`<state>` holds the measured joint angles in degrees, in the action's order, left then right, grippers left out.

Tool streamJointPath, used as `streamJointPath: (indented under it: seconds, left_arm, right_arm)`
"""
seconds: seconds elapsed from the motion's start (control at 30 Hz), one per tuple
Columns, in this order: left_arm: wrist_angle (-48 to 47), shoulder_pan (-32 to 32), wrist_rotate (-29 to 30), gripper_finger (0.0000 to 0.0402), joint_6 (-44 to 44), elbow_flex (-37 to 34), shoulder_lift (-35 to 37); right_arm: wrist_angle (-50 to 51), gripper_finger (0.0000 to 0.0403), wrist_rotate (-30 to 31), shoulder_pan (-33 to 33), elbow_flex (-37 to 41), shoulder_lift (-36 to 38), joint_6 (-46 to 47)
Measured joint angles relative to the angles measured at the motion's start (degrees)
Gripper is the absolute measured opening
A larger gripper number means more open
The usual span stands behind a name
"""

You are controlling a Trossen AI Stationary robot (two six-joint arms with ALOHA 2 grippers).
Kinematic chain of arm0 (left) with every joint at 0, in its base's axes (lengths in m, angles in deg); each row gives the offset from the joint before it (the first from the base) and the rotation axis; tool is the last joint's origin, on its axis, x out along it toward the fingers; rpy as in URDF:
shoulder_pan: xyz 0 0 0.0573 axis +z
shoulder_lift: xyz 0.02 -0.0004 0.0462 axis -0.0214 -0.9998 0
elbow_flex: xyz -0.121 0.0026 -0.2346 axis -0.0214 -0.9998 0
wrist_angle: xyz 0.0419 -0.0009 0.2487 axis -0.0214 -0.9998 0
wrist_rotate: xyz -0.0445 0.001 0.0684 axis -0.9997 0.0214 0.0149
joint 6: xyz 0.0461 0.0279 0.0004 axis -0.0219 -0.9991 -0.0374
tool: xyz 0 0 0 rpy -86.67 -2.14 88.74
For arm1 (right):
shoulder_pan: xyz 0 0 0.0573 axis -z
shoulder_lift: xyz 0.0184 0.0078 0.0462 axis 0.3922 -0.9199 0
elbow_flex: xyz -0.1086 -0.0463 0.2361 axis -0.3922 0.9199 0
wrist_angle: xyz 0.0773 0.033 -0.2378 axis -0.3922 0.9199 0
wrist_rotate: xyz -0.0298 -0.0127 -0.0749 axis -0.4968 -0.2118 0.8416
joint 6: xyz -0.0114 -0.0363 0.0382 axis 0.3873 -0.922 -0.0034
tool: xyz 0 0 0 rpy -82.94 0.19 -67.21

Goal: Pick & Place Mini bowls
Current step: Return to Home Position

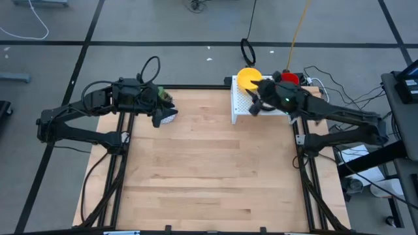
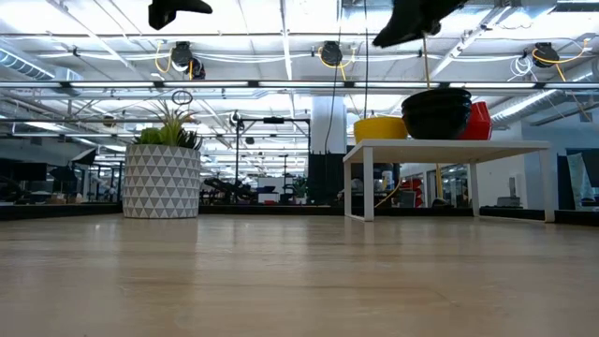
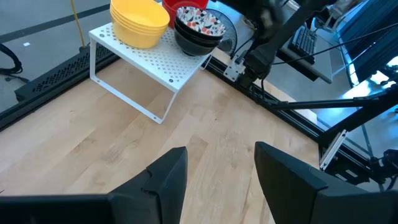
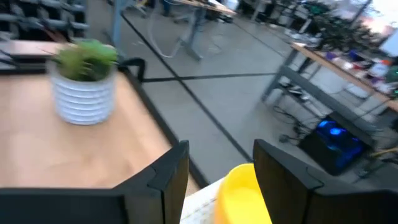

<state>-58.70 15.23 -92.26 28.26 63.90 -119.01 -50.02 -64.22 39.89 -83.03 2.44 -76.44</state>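
Note:
The mini bowls stand in three stacks on a white perforated shelf [image 3: 155,68] at the table's far right: a yellow stack [image 3: 140,22], a stack dark outside and patterned inside [image 3: 199,28], and a red stack [image 3: 186,5]. My right gripper [image 4: 217,152] hovers open above the shelf's near left part, beside the yellow stack [image 4: 242,193]; in the high view it [image 1: 256,104] hides the patterned stack. My left gripper [image 3: 217,155] is open, raised over the table's far left by the plant pot [image 1: 166,114].
A white patterned pot with a green plant [image 2: 161,178] stands at the table's far left. The shelf stands on thin legs [image 2: 367,192] with a gap beneath it. The wooden tabletop [image 1: 209,176] stretches toward the near edge. Cables lie beyond the far edge [image 1: 248,49].

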Motion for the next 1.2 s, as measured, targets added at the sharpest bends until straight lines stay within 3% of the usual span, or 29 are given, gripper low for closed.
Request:
streamJointPath:
  seconds: [0.2,0.4,0.77,1.0,1.2]
  left_arm:
    - [0.00,0.02,0.02,0.0189,-0.17,0.00,0.00]
    - [0.68,0.00,0.04,0.0189,-0.09,0.00,0.00]
    - [0.96,0.00,0.04,0.0189,-0.32,0.02,-0.02]
    - [0.29,0.17,-0.45,0.0189,-8.59,0.02,0.73]
    - [0.30,0.09,-9.93,0.0189,-10.78,0.02,5.10]
  right_arm:
    - [6.88,0.0165,0.01,-6.34,1.01,7.50,8.38]
    - [1.99,0.0165,0.00,-11.90,11.85,16.24,13.03]
    - [-23.10,0.0165,-0.03,-16.68,37.19,27.39,15.96]
    - [-43.82,0.0165,-0.03,-18.05,50.98,29.14,15.95]
    - [-54.46,0.0165,0.04,-18.89,58.09,29.61,15.97]
